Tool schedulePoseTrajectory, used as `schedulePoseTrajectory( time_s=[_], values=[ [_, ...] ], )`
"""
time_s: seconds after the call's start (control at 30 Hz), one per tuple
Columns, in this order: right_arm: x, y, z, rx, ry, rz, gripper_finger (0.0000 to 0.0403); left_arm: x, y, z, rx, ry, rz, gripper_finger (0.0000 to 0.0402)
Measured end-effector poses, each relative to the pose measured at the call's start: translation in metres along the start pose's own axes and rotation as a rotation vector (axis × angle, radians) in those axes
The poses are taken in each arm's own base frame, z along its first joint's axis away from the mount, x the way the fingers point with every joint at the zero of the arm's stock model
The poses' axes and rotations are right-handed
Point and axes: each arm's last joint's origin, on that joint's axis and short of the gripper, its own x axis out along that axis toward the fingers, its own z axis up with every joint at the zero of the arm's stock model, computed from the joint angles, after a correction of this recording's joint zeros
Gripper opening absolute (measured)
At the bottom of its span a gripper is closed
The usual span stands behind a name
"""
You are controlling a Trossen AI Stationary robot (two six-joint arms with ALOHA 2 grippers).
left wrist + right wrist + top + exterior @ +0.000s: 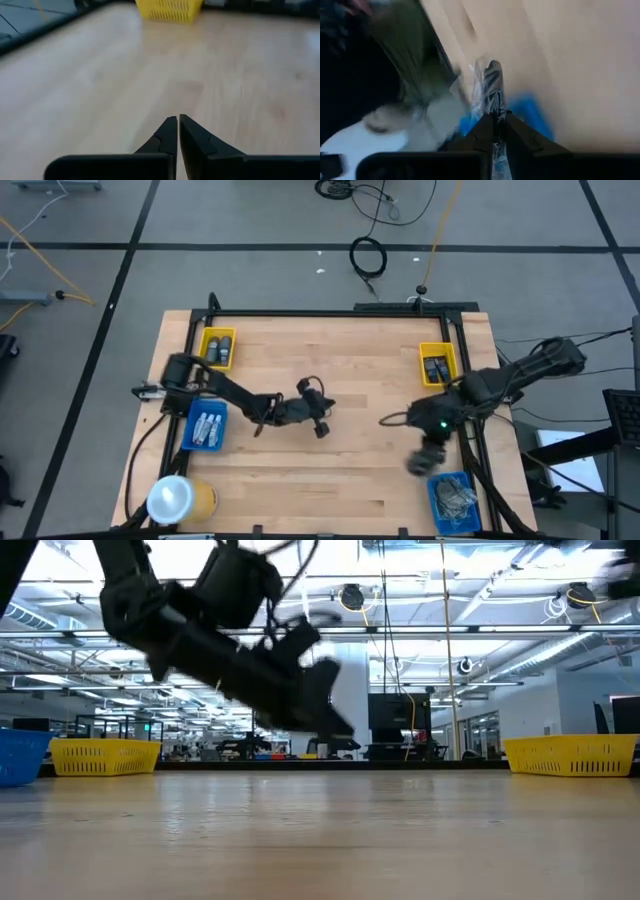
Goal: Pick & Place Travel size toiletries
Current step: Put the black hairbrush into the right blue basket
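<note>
My right gripper is shut on a small toiletry in a crinkled clear wrapper. In the high view it shows blurred just beside the blue tray at the table's near right corner, which holds more clear-wrapped items. My left gripper is shut and empty, hovering over the middle of the table. Small dark bottles lie in the two yellow trays. Pale tubes lie in the left blue tray. My right gripper pinches the clear-wrapped toiletry between its two fingers, by the wrapper's end nearest the fingers. The rest of the item sticks out beyond the fingertips along their line. It touches nothing else that I can see; a blue tray corner shows behind it.
A big yellow cylinder with a white top lies at the near left corner. A black frame runs along the table's far and side edges. Bare wood lies between the two arms. The low view shows a dark arm raised above the tabletop.
</note>
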Motion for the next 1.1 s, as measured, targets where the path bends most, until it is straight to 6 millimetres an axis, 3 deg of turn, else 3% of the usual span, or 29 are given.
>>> schedulePoseTrajectory(
  time_s=[0.1, 0.2, 0.33, 0.5, 0.63, 0.93, 1.1],
  values=[
    [0.004, -0.003, -0.016, 0.229, 0.182, -0.011, 0.0019, 0.007, -0.006, -0.021, 0.021, 0.023, -0.01, 0.0021],
    [0.017, -0.002, -0.027, 0.351, 0.306, -0.007, 0.0021, 0.01, -0.007, -0.028, 0.028, 0.01, -0.009, 0.0021],
    [0.043, -0.004, -0.029, 0.411, 0.348, 0.079, 0.0023, 0.012, -0.005, -0.028, 0.024, 0.007, -0.003, 0.0021],
    [0.086, -0.023, -0.04, 0.484, 0.553, 0.146, 0.0026, 0.012, -0.007, -0.028, 0.02, 0.009, -0.029, 0.0021],
    [0.108, -0.043, -0.043, 0.497, 0.575, 0.206, 0.0036, 0.012, -0.006, -0.027, 0.011, 0.008, -0.034, 0.0021],
    [0.128, -0.084, -0.046, 0.58, 0.587, 0.227, 0.0112, 0.012, -0.006, -0.027, 0.008, 0.004, -0.034, 0.0021],
    [0.118, -0.083, -0.041, 0.569, 0.691, 0.324, 0.0161, 0.012, -0.006, -0.027, 0.007, 0.002, -0.035, 0.0021]
  ],
)
